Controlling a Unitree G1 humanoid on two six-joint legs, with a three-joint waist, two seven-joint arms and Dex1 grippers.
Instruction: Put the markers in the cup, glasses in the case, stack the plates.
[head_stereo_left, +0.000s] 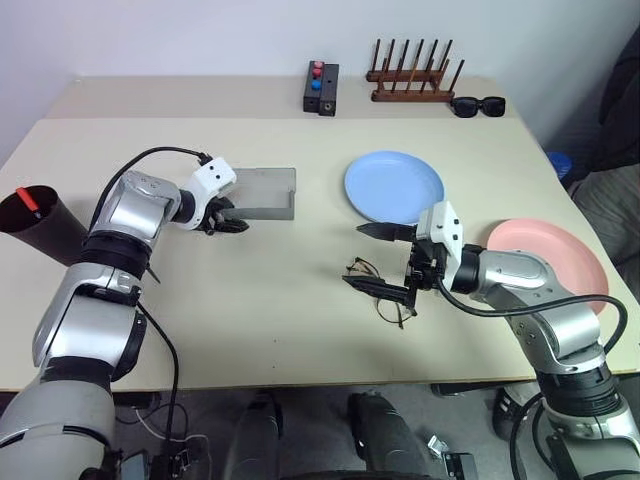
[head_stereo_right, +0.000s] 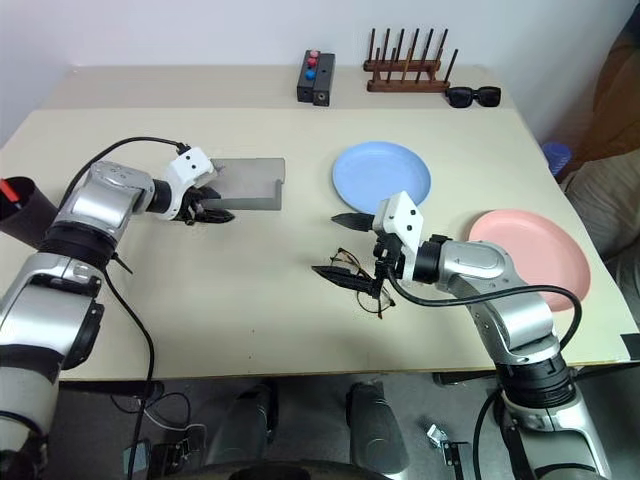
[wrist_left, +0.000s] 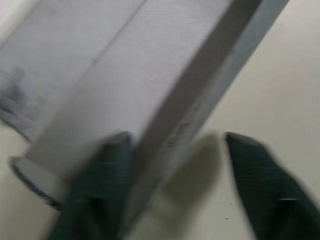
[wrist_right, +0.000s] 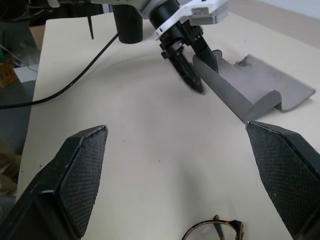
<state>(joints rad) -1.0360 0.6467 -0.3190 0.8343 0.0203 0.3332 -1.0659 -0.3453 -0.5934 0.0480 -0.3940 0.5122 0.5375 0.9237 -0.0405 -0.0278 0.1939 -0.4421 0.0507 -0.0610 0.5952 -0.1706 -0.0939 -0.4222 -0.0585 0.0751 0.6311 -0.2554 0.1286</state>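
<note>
The grey case (head_stereo_left: 262, 190) lies open on the table's left half. My left gripper (head_stereo_left: 232, 222) is at its near edge, open, one finger (wrist_left: 100, 185) inside the case and the other outside its raised wall. The thin-framed glasses (head_stereo_left: 388, 295) lie mid-table. My right gripper (head_stereo_left: 380, 260) hovers just over them, open wide and holding nothing. At the far left stands the black cup (head_stereo_left: 40, 228) with a red-ended marker (head_stereo_left: 28, 200) in it. The light blue plate (head_stereo_left: 395, 187) lies right of the case, and the pink plate (head_stereo_left: 555, 260) sits at the right edge, partly behind my right arm.
Along the back edge stand a small black box (head_stereo_left: 321, 87) with red and blue buttons, a wooden peg rack (head_stereo_left: 413, 78) and black sunglasses (head_stereo_left: 478, 105). Bare tabletop spreads between the case and the glasses and along the front.
</note>
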